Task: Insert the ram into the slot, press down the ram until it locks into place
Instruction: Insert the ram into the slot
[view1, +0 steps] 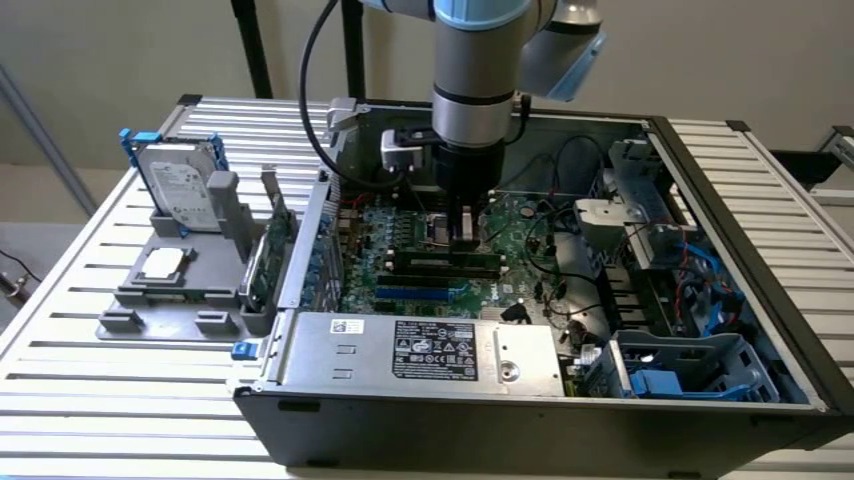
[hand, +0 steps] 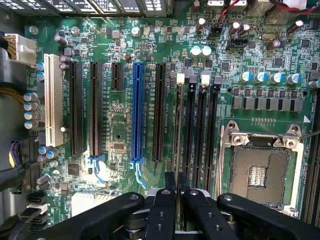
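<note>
Tool (hand: 178, 195) clamped on the ram (hand: 178, 130), standing edge-up in its slot (hand: 180, 80), apparently mid-insertion; locking likely calls for straight, even downward pressure until it latches.

Arm (view1: 474, 60): silver-grey round tube with a light blue ring at the top and thin black seam bands. Joint housing (view1: 567, 50) beside it is grey with a light blue cap. Wrist section (view1: 467, 165) is a black cylinder. A small grey-white box (view1: 400, 148) is mounted on the wrist's side. Black cable (view1: 311, 100) loops down from above to the box. Gripper (hand: 176, 182): matte black, with two broad rounded linkage arms (hand: 100, 215) and round pivot bolts. Fingers (hand: 162, 215) are narrow black bars with small screw holes.
</note>
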